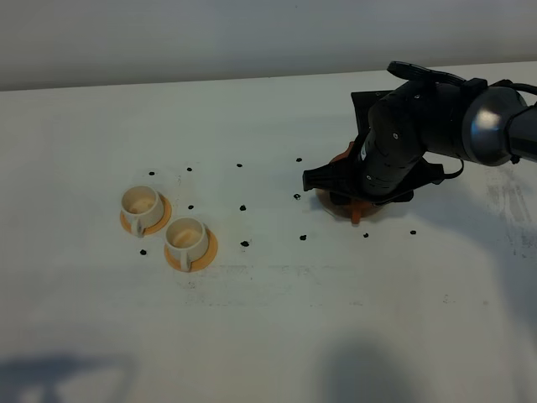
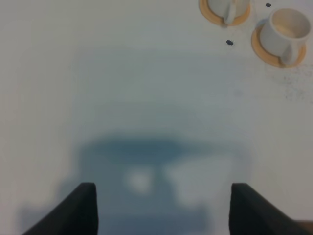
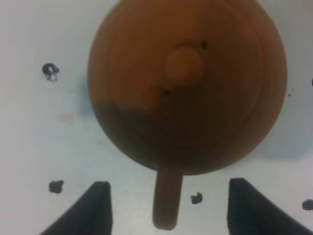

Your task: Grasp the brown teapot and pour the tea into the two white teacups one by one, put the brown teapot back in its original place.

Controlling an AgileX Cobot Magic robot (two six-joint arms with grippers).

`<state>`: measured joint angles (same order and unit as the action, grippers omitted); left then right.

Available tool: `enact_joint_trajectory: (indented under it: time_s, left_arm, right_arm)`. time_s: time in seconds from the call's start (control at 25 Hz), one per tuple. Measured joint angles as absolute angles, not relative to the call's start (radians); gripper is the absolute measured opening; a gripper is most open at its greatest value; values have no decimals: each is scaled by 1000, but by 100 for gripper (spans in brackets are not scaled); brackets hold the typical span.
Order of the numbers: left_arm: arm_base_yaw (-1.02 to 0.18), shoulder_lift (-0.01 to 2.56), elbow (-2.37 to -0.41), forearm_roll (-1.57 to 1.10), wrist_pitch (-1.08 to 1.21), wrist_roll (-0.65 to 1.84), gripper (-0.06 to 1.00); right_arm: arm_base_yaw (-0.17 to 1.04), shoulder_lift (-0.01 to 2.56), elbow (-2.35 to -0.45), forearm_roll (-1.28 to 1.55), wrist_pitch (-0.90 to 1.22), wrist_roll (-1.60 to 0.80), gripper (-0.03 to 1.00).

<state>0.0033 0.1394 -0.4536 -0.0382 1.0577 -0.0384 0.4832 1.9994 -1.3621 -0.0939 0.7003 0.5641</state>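
Observation:
The brown teapot [image 3: 188, 83] fills the right wrist view from above, knobbed lid up, its straight handle [image 3: 166, 200] pointing between my right gripper's [image 3: 168, 208] open fingers. In the high view the right arm covers most of the teapot [image 1: 357, 206] at the right; only its lower edge and handle show. The coaster under it is hidden. The two white teacups [image 1: 141, 204] [image 1: 186, 238] stand on orange saucers at the left; they also show in the left wrist view [image 2: 286, 30] [image 2: 225, 7]. My left gripper [image 2: 164, 208] is open and empty over bare table.
The white table [image 1: 268, 319] carries several small black marks [image 1: 244, 243] between the cups and the teapot. The left arm itself is out of the high view; only shadows fall along the front edge.

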Motion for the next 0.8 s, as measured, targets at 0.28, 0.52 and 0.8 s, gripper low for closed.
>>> enact_joint_trajectory:
  time_s: [0.28, 0.52, 0.8]
  left_arm:
    - [3, 139, -454, -38, 1058, -38, 57]
    - [3, 139, -454, -38, 1058, -38, 57]
    - [3, 139, -454, -38, 1058, -38, 57]
  right_arm:
    - [483, 1999, -1362, -94, 699, 564, 52]
    - [493, 1999, -1362, -94, 698, 564, 52]
    - [493, 1999, -1362, -94, 698, 564, 52]
